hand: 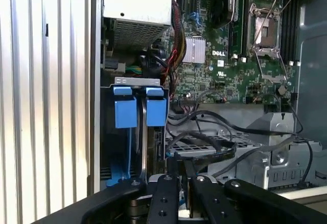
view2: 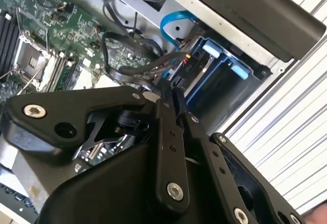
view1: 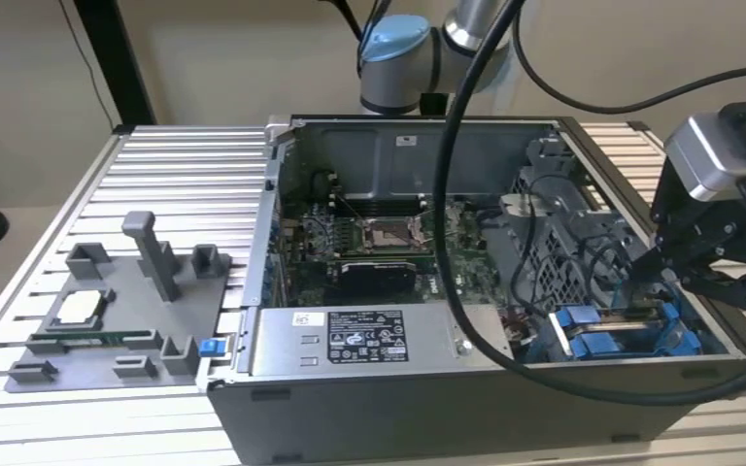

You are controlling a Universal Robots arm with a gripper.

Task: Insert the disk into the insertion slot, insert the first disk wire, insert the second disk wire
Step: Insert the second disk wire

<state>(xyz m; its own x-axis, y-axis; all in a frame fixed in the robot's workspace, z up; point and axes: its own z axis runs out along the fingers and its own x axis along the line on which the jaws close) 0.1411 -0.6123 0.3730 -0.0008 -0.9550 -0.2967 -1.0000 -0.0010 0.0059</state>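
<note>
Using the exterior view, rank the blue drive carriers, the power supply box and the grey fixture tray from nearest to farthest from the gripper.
1. Blue drive carriers: just below the gripper, at the case's corner on the exterior view's right.
2. Power supply box: along the case's front edge, mid-picture.
3. Grey fixture tray: outside the case, on the exterior view's left.

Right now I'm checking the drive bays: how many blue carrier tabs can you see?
2. In the first wrist view, the left tab and the right tab sit side by side, above the gripper. Others may be hidden.
</note>
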